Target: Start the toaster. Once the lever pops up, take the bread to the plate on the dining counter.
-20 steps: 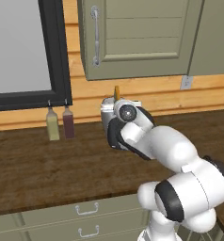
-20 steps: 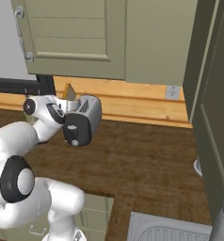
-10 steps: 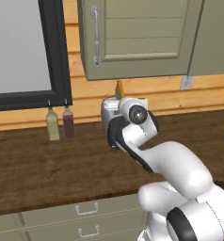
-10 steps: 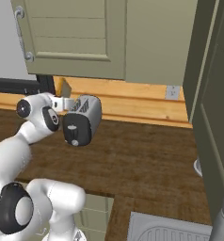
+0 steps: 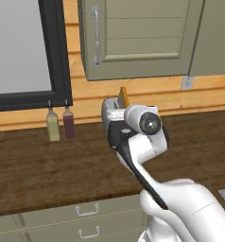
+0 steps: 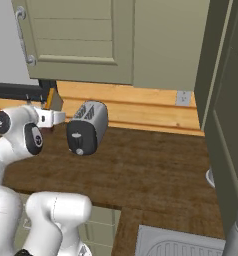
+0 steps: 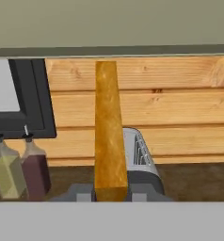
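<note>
My gripper (image 7: 110, 192) is shut on the bread (image 7: 109, 134), a golden-orange slice that stands upright and edge-on between the fingers. In the right base view the bread (image 6: 53, 98) hangs above the wooden countertop, just left of the silver-grey toaster (image 6: 87, 127) and clear of its slots. In the left base view the bread (image 5: 123, 97) pokes up behind my arm, which covers most of the toaster (image 5: 111, 112). From the hand, the toaster (image 7: 141, 162) sits behind and right of the slice. The plate and dining counter are out of view.
Two small bottles (image 5: 58, 123) stand against the wall under the black-framed window (image 5: 24, 52). An olive wall cabinet (image 5: 138, 38) hangs low overhead. A tall cabinet side (image 6: 226, 115) and a sink corner (image 6: 181, 242) lie to the right.
The bread has come up out of the toaster and shifted left of it in the right base view, still in my gripper. The arm has moved with it.
</note>
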### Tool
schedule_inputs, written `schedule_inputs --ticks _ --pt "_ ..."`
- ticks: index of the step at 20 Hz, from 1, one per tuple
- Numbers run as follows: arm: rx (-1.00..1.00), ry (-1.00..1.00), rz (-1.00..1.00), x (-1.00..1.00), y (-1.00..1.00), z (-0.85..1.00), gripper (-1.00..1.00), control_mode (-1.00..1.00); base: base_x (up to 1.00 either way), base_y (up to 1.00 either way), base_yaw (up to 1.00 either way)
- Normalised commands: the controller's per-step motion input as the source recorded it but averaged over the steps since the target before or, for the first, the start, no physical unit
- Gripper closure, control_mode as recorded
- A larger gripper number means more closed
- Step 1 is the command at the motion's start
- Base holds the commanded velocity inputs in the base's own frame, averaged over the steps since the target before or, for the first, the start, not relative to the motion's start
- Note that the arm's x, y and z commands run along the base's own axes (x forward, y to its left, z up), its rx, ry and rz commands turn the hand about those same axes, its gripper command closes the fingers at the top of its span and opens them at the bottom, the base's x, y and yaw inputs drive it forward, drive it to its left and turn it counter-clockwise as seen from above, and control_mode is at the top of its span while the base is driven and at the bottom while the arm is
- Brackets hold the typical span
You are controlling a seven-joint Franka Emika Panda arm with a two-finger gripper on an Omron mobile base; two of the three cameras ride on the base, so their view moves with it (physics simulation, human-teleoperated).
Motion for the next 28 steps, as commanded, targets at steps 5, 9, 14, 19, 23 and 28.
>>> schedule_inputs --ticks 5,9,14,19,23,28 --pt "0.03 0.21 0.00 -0.89 0.17 0.68 1.00 -1.00 0.00 0.00 0.00" --pt "0.09 0.21 0.00 -1.00 0.09 0.48 1.00 -1.00 0.00 0.00 0.00" --pt "0.05 0.34 -0.06 -0.97 0.00 0.19 1.00 -1.00 0.00 0.00 0.00" --pt "0.03 0.26 -0.04 -0.92 0.07 -0.05 1.00 -1.00 0.00 0.00 0.00" --pt "0.02 0.01 0.00 -0.23 0.01 -0.01 1.00 -1.00 0.00 0.00 0.00" --pt "0.00 0.00 0.00 0.00 0.00 0.00 1.00 -1.00 0.00 0.00 0.00"
